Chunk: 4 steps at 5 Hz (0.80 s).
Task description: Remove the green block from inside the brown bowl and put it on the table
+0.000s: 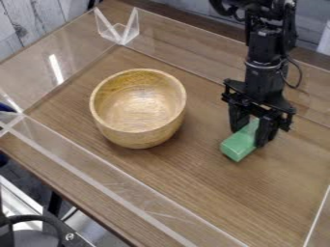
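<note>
Wood first, over on the left: the brown bowl (137, 108), round, pale and thick-rimmed, sitting upright on the table (161, 183) with its mouth to the ceiling. Nothing green inside, just bare wood at the bottom. Beside it to the right, a strip of open tabletop, probably room enough to keep bowl and block from bumping during a release.

And now across to the right, to the green block (238, 147)! Out of the bowl, over the tabletop, one end poking toward the bowl side and the other tucked up among the dark fingertips. Lying slantwise, low down; touching the wood or just above it, hard to tell from this angle.

Above it, the black gripper (257, 123), reaching down from the top, closed in snugly, no wider than needed for so slim a bar. Pinched near the far end, leaving the near end free, perhaps handy for meeting the table first. Seemingly at the placing step, nearly done. Next, a gentle lowering if any height remains, then a slow opening and a straight lift, to avoid tipping or dragging the bar.
</note>
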Motion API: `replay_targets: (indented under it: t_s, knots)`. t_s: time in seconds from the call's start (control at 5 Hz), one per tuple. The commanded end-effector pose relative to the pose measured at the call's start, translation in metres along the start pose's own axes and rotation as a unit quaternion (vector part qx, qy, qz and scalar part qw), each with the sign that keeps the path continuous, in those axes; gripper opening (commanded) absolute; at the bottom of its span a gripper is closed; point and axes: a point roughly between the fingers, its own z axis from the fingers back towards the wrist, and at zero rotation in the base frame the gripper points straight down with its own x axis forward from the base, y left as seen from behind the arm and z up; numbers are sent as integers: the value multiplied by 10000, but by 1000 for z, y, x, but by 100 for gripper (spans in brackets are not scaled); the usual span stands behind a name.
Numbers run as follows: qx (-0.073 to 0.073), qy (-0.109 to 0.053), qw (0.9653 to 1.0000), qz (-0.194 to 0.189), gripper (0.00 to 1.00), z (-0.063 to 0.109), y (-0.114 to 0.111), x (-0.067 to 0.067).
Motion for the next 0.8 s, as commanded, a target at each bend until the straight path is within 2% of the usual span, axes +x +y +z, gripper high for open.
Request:
replay_targets:
  t_s: [0.0,0.6]
  knots:
    - [9,-306,9995,12,0,16,2,11]
    - [-8,-327,9994,58,0,16,4,12]
